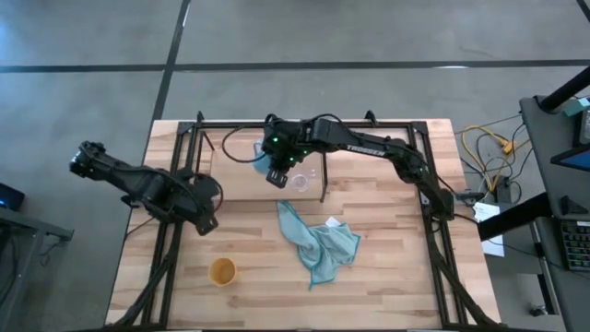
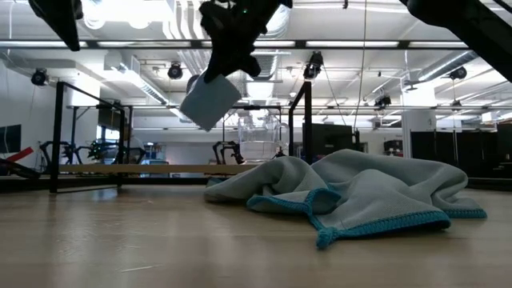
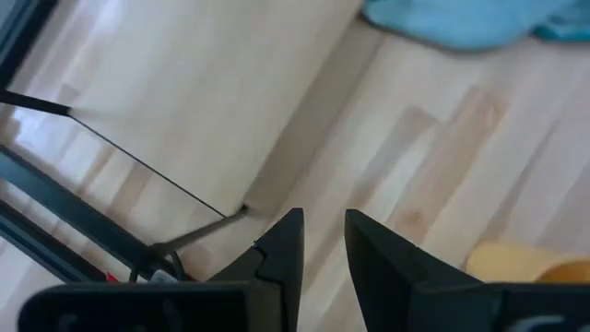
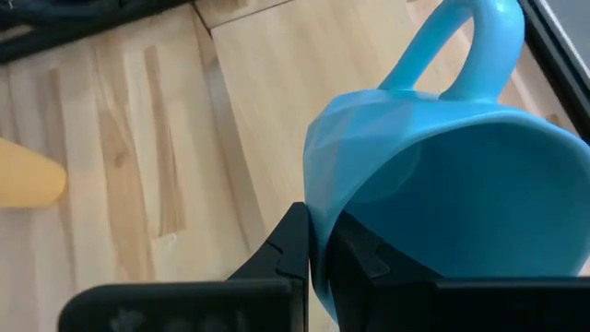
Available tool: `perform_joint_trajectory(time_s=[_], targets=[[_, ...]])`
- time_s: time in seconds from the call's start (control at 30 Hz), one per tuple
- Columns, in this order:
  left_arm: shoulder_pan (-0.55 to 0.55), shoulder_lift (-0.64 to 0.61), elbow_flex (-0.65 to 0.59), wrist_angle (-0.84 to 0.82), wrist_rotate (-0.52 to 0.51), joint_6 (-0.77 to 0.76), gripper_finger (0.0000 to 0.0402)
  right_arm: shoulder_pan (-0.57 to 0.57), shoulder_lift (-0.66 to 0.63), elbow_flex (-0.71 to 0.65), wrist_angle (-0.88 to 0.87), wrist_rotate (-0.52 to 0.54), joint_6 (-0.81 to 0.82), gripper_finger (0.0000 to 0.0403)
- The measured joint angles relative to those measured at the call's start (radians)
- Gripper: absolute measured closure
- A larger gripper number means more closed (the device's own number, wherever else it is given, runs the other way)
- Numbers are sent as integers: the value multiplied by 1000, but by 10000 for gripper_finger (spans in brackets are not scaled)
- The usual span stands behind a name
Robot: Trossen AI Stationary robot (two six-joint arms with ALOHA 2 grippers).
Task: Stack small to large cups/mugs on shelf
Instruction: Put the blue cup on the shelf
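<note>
My right gripper [image 1: 277,171] is shut on the light blue mug [image 2: 210,100] and holds it in the air over the shelf [image 2: 144,169], a light-wood board in a black frame at the table's far side. The clear glass cup [image 1: 301,180] stands on the board right beside the mug; it also shows in the low view [image 2: 258,138]. The yellow-orange cup [image 1: 222,271] stands on the tabletop near the front left. My left gripper [image 1: 205,221] waits at the table's left, slightly open and empty, and its wrist view [image 3: 323,244] shows the tabletop. My right gripper pinches the mug's wall at the rim [image 4: 318,217], one finger [image 4: 290,244] outside and one [image 4: 359,254] inside the hollow. The handle [image 4: 470,46] is on the side away from the fingers. The fingers come from above. The mug hangs tilted below them, clear of the shelf.
A teal cloth [image 1: 318,242] lies crumpled on the tabletop in front of the shelf, between it and the near edge. A black upright rod [image 2: 304,128] stands on the shelf just right of the glass cup. The black frame [image 1: 184,138] rings the table.
</note>
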Motion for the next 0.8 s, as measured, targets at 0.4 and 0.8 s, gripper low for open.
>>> perform_joint_trajectory(time_s=[0.4, 0.8], targets=[[78, -59, 0, 2, -77, -17, 334, 11, 27, -2, 25, 41, -40, 390], [95, -61, 0, 3, -86, -10, 334, 15, 27, -5, 22, 41, -80, 390]])
